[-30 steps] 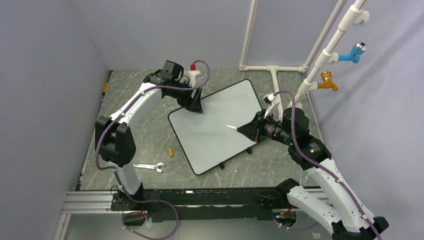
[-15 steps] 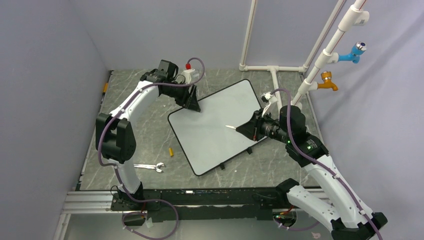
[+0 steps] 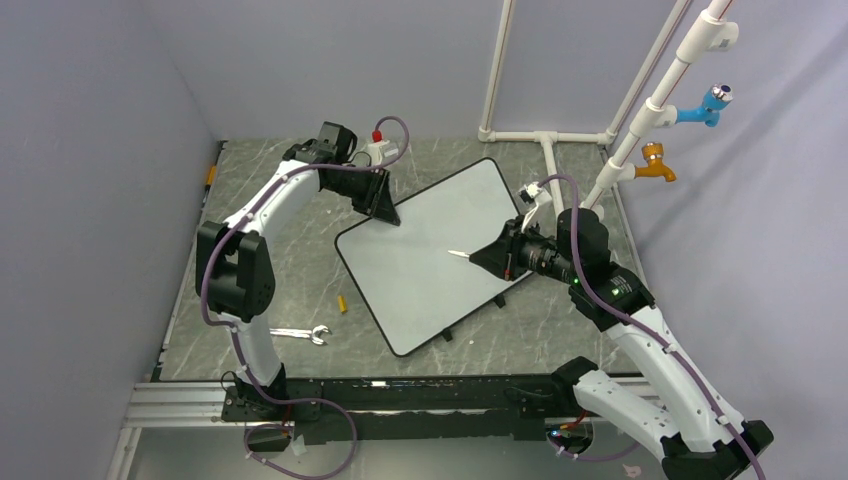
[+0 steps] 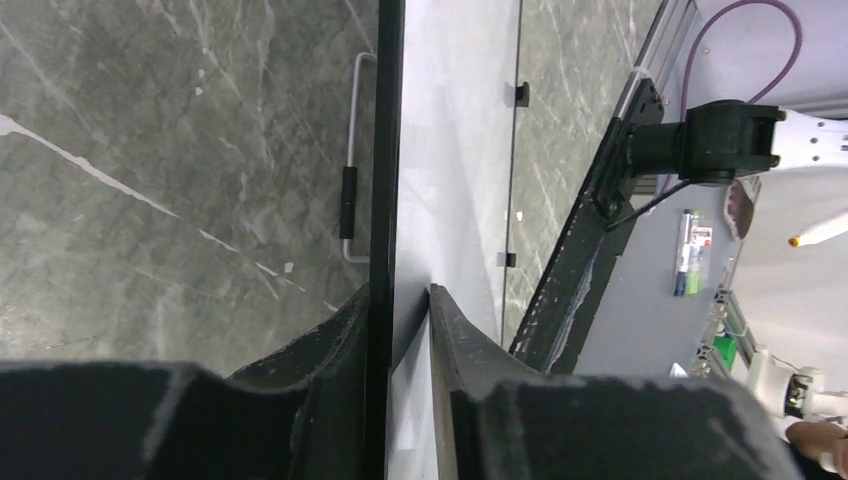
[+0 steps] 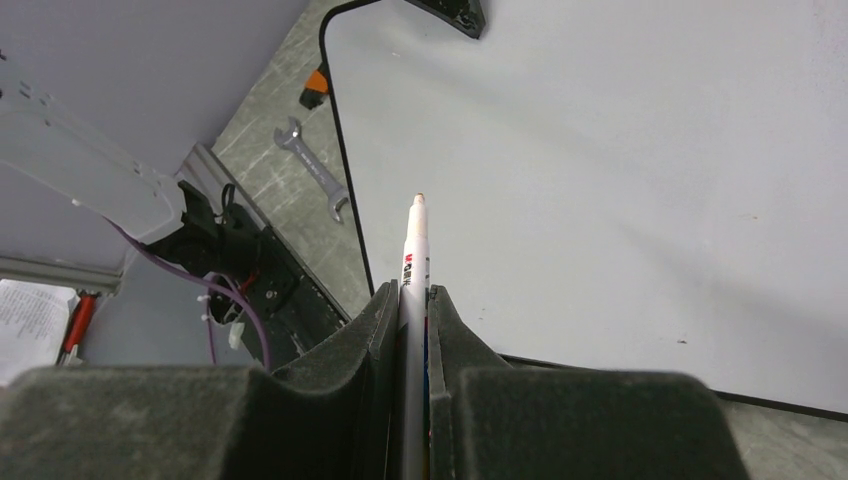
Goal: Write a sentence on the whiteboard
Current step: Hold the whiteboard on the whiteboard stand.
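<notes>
- The right gripper (image 5: 410,295) was clamped on a white marker (image 5: 415,245), whose barrel stood out well past the fingers with its tip bared.
- The marker tip hung over the middle of the whiteboard (image 3: 420,285); whether it touched the surface could not be told.
- The whiteboard lay skewed on the table (image 3: 270,250), and its face was blank, with none of the sentence yet written.
- The left gripper (image 4: 400,300) was closing across the black-framed edge of the whiteboard at its far-left corner, one finger on each side.
- Risk: because so much barrel stood out, pressing down could probably lever the marker askew or slide it back between the fingers, leaving faint or broken strokes.
- Risk: if the left grip slipped, stroke drag could turn the board and slant the lines.
- Containers: none showed in any view. A wrench (image 3: 300,334) and a small orange piece (image 3: 342,303) lay loose on the table beside the board.
</notes>
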### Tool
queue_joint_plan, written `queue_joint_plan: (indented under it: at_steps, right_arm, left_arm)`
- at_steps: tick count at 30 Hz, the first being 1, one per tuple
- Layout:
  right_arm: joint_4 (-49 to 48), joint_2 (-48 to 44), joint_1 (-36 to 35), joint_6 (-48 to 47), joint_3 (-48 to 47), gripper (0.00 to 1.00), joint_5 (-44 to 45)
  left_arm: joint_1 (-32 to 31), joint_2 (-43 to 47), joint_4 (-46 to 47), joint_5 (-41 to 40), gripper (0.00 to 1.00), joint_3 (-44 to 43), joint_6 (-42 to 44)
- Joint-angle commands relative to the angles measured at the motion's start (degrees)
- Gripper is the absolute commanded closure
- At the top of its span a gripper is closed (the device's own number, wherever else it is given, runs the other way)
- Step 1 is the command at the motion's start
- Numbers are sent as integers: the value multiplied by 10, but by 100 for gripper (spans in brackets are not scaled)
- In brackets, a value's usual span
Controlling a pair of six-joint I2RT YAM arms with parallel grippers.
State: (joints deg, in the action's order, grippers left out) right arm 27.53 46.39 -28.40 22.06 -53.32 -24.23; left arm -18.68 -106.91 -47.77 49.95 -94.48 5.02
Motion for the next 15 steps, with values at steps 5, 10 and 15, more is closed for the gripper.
queue_joint_plan:
  at_steps: [5,10,15]
  right_arm:
    - [-44,3,1,5,-14,100,-23]
    - [-71,11,-1,-2,-5,100,-57]
    - [-84,28,-55,-20,-20,100,-16]
  left_arm:
    - [-6,0,-8,32,95,-33,-6]
    - [-7,25,5,18,100,-23,-14]
    - [-22,49,14,-37,100,-11,-32]
